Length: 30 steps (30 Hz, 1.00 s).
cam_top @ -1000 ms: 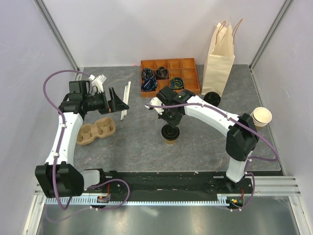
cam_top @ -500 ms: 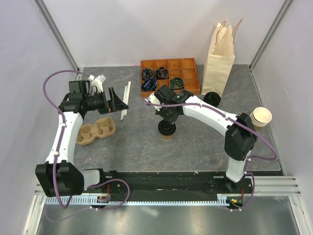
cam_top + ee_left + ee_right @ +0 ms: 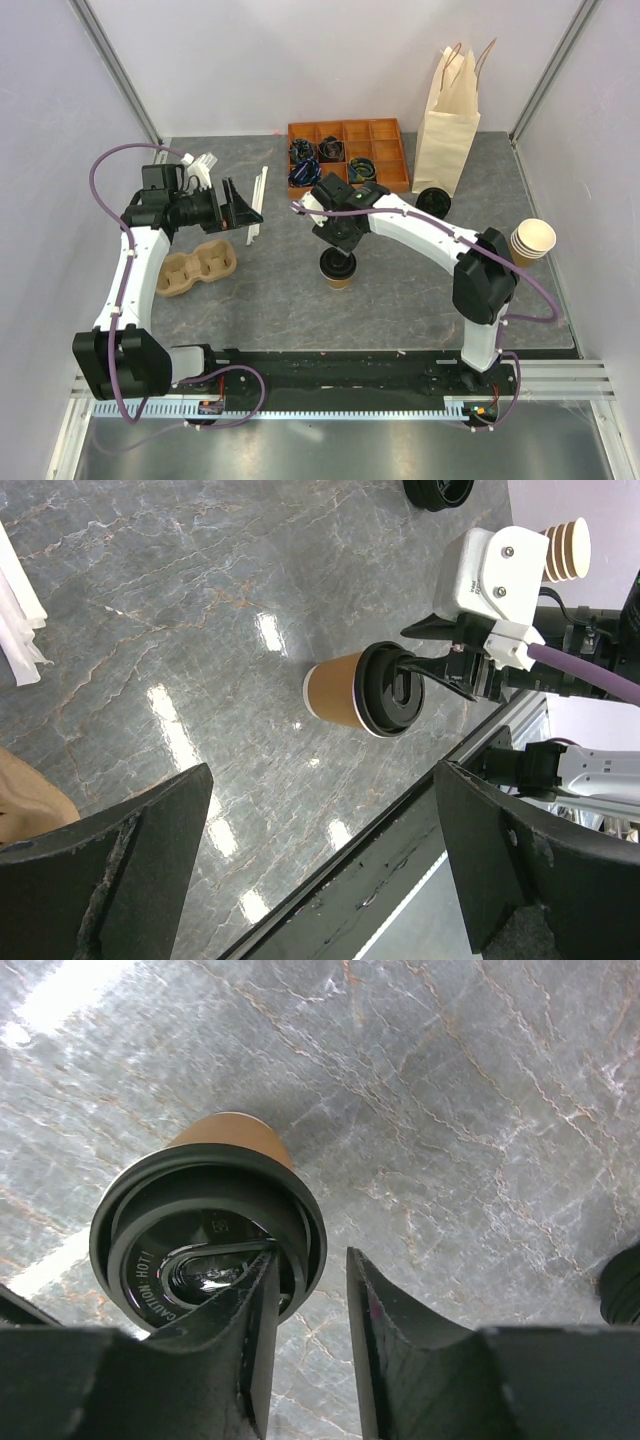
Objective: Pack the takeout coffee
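Near centre of the overhead view, on the grey veined stone-look table [image 3: 260, 290]: takeout coffee [image 3: 337, 278]. It is a tapered tan kraft cup with a round glossy black lid that has a raised rim and embossed lettering. Cannot tell whether its base touches the table.

Right gripper [image 3: 312, 1258] is directly over the cup, jaws narrow and parted around the lid's rim. One finger [image 3: 250, 1350] lies on the lid top inside the rim, the other outside it.

Left gripper [image 3: 243, 208], left of centre, has its jaws spread wide and holds nothing, well apart from the cup.

- Below the left gripper: brown moulded-pulp cup carrier [image 3: 198, 270], matte and fibrous, with rounded wells.
- Just right of the left gripper: thin white sticks [image 3: 258, 205].
- Upper middle: orange compartment tray [image 3: 385, 130], with dark items in several cells.
- Upper right: cream paper bag [image 3: 447, 130], upright, with cord handles. A loose black lid [image 3: 433, 201] lies at its foot.
- Right edge: stack of lidless tan paper cups [image 3: 533, 240].
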Available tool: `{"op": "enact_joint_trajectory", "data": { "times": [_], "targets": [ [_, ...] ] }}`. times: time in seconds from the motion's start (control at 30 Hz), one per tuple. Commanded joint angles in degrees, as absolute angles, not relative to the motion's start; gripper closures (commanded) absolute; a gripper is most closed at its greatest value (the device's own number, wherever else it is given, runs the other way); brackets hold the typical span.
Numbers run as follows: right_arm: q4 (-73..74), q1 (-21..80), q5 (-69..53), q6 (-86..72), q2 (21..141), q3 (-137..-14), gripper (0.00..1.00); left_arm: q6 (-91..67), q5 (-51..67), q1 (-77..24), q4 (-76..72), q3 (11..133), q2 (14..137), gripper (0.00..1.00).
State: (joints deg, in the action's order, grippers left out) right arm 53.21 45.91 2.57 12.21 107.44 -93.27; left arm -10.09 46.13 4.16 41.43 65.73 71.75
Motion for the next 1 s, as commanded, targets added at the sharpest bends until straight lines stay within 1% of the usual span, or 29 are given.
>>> {"op": "enact_joint_trajectory", "data": {
  "times": [0.0,0.07,0.1,0.17,0.23,0.27,0.33,0.43,0.53,0.57,0.63,0.67,0.73,0.77,0.83,0.87,0.97],
  "targets": [
    [55.90,46.14,0.62,11.51,106.97,-97.90,0.59,-11.51,47.11,4.57,39.90,66.88,71.19,0.00],
    [56.95,46.14,0.18,11.69,106.18,-100.01,0.58,-11.51,47.72,4.57,39.81,66.97,70.84,0.00],
    [57.30,46.23,0.09,11.78,105.13,-100.37,0.54,-11.51,48.51,4.48,39.55,66.89,70.75,0.00],
    [57.48,46.14,-2.80,12.74,103.28,-99.94,0.48,-11.43,49.91,4.66,39.11,66.88,70.14,0.00],
    [57.83,46.05,-3.86,13.79,100.82,-99.41,0.47,-11.16,50.80,4.57,38.24,66.80,69.70,0.00],
    [57.74,45.79,-4.30,13.89,100.03,-98.71,0.43,-10.99,51.58,4.48,37.80,66.80,69.35,0.00],
    [57.74,45.27,-4.83,14.15,98.35,-98.09,0.40,-11.51,51.50,4.48,36.40,66.36,68.64,0.00],
    [57.75,44.04,-5.71,14.76,97.91,-96.33,0.41,-12.13,52.38,4.48,35.34,66.01,69.26,0.00],
    [57.74,42.81,-6.50,14.94,98.09,-95.19,0.49,-12.65,52.73,4.48,34.89,66.27,69.87,0.00],
    [57.83,42.54,-7.11,15.20,98.17,-95.19,0.55,-12.74,52.65,4.40,34.63,66.18,69.96,0.00],
    [57.74,41.84,-8.78,15.29,98.44,-95.27,0.62,-12.92,52.47,4.39,34.37,66.09,69.79,0.00],
    [57.83,41.84,-9.22,15.29,98.61,-95.45,0.70,-12.92,52.30,4.48,34.28,66.01,69.87,0.00],
    [57.75,41.57,-10.02,15.29,99.31,-95.36,0.78,-13.01,52.21,4.48,34.19,66.01,69.79,0.00],
    [57.66,41.57,-10.63,15.29,99.93,-95.10,0.86,-13.01,52.03,4.48,34.10,65.92,69.79,0.00],
    [57.57,41.40,-11.60,15.12,100.54,-95.01,0.93,-13.18,52.03,4.48,34.01,65.83,69.79,0.00],
    [57.39,41.40,-12.47,15.12,101.07,-95.10,0.99,-13.18,52.03,4.48,34.01,65.57,69.70,0.00],
    [57.31,41.40,-13.53,14.68,102.04,-95.19,1.00,-13.01,52.21,4.48,33.93,64.78,69.44,0.00]
  ]
}}
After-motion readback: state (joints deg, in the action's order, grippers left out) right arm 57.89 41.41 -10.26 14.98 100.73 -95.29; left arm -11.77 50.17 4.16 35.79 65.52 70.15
